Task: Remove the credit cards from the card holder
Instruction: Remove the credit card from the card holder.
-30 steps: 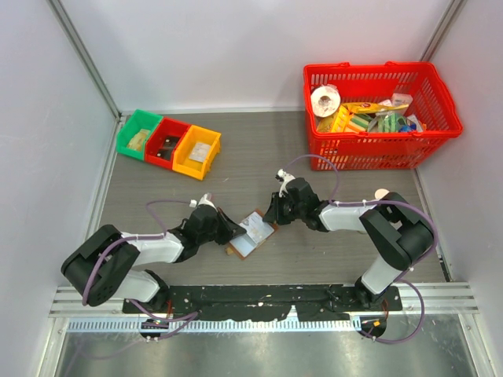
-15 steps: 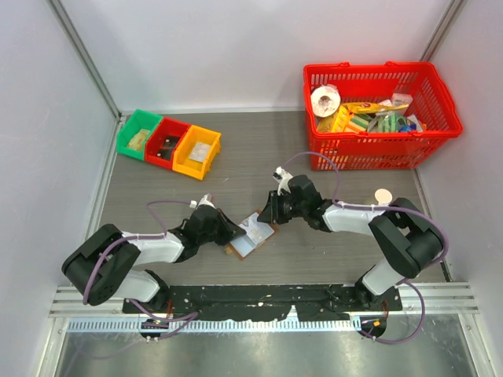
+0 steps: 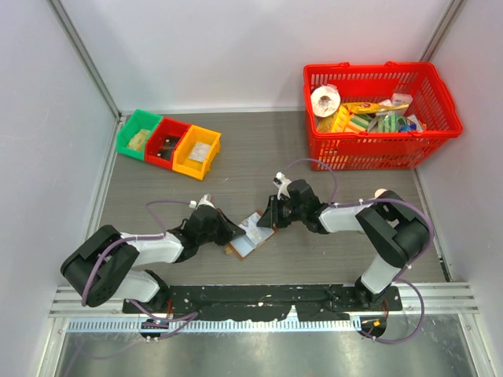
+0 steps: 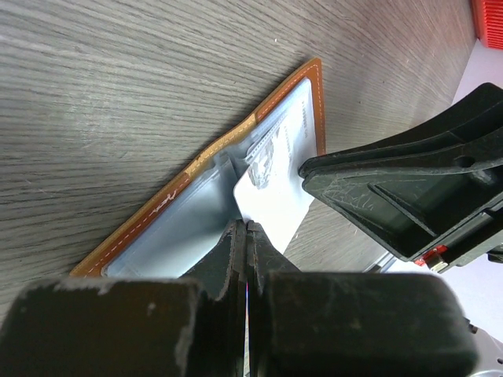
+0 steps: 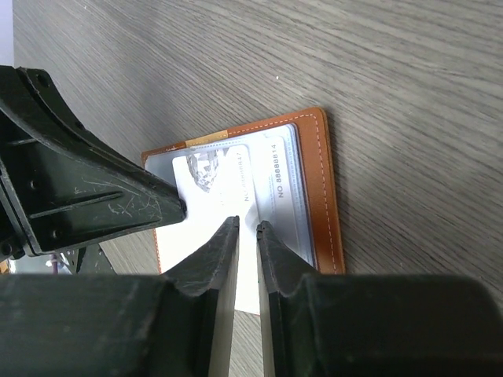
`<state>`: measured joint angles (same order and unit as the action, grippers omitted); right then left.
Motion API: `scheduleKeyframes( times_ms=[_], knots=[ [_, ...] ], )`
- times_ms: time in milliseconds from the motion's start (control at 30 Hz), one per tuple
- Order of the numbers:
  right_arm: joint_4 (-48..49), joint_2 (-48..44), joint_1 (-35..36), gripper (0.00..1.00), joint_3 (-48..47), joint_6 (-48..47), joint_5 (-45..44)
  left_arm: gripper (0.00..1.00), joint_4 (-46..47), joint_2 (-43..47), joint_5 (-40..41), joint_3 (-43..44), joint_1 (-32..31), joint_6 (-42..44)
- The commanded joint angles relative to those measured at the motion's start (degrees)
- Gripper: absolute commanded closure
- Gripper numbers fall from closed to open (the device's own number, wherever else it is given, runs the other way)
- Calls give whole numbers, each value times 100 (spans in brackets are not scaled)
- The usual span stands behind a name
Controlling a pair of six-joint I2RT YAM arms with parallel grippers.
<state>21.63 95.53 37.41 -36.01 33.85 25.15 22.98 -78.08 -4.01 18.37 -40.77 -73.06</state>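
Showing legibly only from the right wrist, number on a credit card [image 5: 271, 184]; left fingers [image 4: 228, 259] together, right fingers [image 5: 220, 247] slightly apart.

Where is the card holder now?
In the top view, the card holder lies open on the table, between the left gripper and the right gripper.

Card holder [image 5: 324, 196]: brown stitched bifold, opened flat on the table, lower centre of the top view, pale blue panels facing up. Credit card [image 4: 271, 200]: whitish, printed, protruding past the holder's edge.
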Motion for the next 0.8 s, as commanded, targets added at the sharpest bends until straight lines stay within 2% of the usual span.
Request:
scheduleKeyframes(
  times_ms=[0, 133, 300, 633, 767],
  knots=[
    [-53, 89, -14, 79, 191, -53, -124, 99, 22, 136, 146, 0, -10, 37],
    [-36, 115, -14, 80, 270, -45, -124, 81, 101, 74, 120, 61, -10, 20],
    [17, 115, -14, 81, 331, 8, -141, 71, 154, -5, 111, 70, -10, 11],
    [140, 115, -14, 81, 375, 70, -106, 71, 382, -321, 146, 123, -62, -51],
    [149, 98, -14, 81, 402, 78, -115, 87, 409, -313, 137, 106, -62, -86]
  ],
)
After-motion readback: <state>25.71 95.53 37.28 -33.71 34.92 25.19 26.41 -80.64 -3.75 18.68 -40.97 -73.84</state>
